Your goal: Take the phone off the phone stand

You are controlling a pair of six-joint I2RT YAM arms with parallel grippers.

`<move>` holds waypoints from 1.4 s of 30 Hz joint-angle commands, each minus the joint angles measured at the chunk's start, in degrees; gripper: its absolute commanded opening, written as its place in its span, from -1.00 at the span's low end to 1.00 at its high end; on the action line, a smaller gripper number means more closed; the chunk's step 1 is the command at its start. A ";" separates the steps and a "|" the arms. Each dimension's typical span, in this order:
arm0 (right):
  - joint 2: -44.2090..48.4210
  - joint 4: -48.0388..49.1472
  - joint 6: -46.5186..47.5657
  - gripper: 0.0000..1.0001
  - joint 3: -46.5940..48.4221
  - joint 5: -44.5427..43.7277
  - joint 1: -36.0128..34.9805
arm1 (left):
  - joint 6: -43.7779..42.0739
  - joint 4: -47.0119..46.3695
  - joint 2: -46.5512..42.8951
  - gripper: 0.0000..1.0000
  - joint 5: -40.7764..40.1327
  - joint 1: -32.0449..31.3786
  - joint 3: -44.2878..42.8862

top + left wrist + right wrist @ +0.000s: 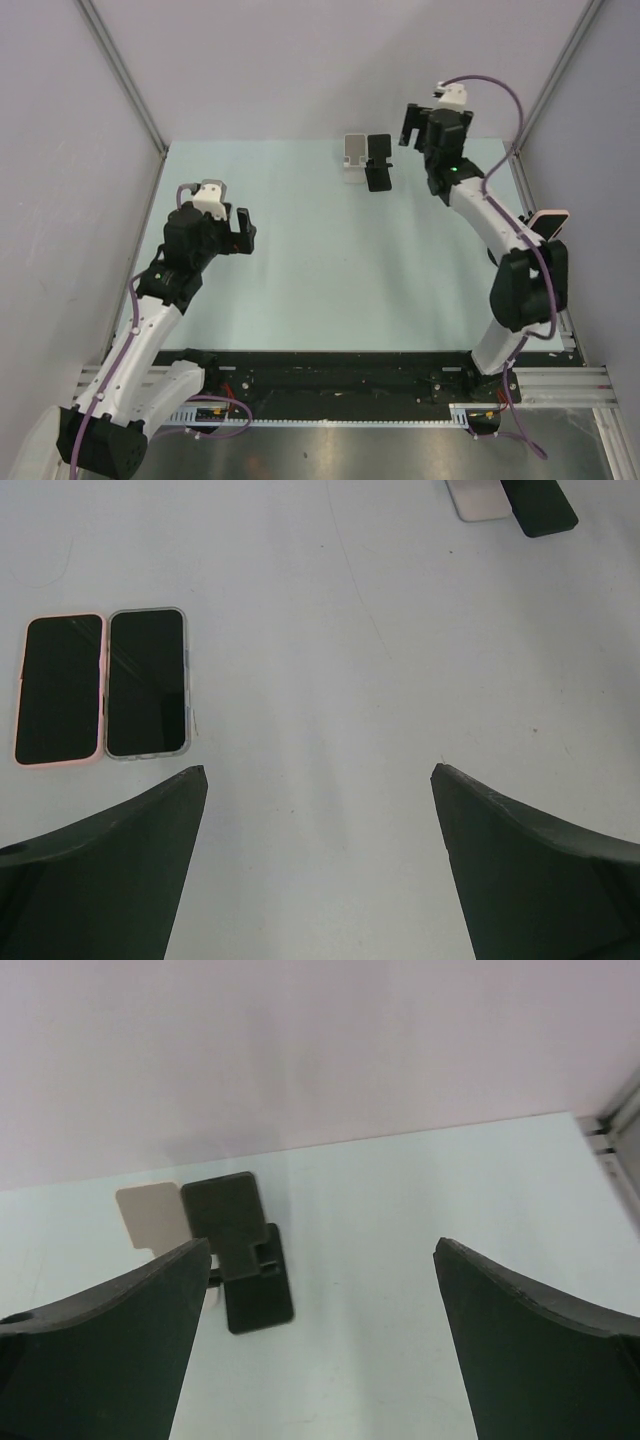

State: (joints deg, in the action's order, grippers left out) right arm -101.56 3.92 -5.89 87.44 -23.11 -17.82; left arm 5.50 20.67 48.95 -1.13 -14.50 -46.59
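Seen from above, the left gripper (243, 232) hangs over the pale green table (320, 290) at about 9 o'clock. Its two dark fingers (120, 870) are spread wide and hold nothing.

In its wrist camera, two phones lie flat and face up on the table at 9 o'clock, close side by side. A pink-cased phone (58, 690) is on the left and a clear-cased phone (146, 683) on the right, both with dark screens. From above, another pink-cased phone (549, 222) shows at 3 o'clock by the table's right edge, partly behind the right arm. The first two are hidden in that view.

Farther back, at 12 o'clock, two stands sit just beside each other near the back wall (330, 70). A pale stand (352, 155) is on the left and a black stand (378, 162) on the right, both well apart from the phones.

The right gripper (415, 128) hovers at 1 o'clock, just right of the black stand. Its fingers (540, 1340) are spread wide and grip nothing.
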 commanded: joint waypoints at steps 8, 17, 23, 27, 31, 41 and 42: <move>26.47 -24.12 -0.60 0.99 -7.98 2.12 16.49 | 0.04 -1.59 -3.86 1.00 0.69 -0.35 0.09; 35.99 -28.97 -5.09 1.00 -13.96 -3.34 31.08 | 0.48 -1.51 -5.79 1.00 2.09 -0.44 0.01; 34.41 -27.57 -3.52 1.00 -15.19 6.75 34.43 | 0.22 -1.51 -6.23 1.00 1.21 -0.79 0.27; 34.23 -29.32 -3.94 0.99 -15.19 4.40 34.61 | 0.13 -1.51 -6.32 1.00 1.30 -1.23 0.27; 34.06 -35.72 -7.02 0.94 -15.28 -0.17 33.91 | 0.13 -1.59 -6.32 1.00 1.48 -1.76 0.27; 32.39 -44.18 -14.23 0.44 -15.72 -5.98 32.50 | 0.04 -1.51 -6.50 1.00 1.83 -2.37 0.27; 32.30 -43.66 -14.24 0.40 -15.72 -5.72 32.50 | -0.05 -1.51 -6.58 1.00 1.83 -2.37 0.36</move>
State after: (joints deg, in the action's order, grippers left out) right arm -68.97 -38.39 -17.34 71.99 -26.17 14.92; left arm 5.98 20.67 43.44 0.01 -16.40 -46.59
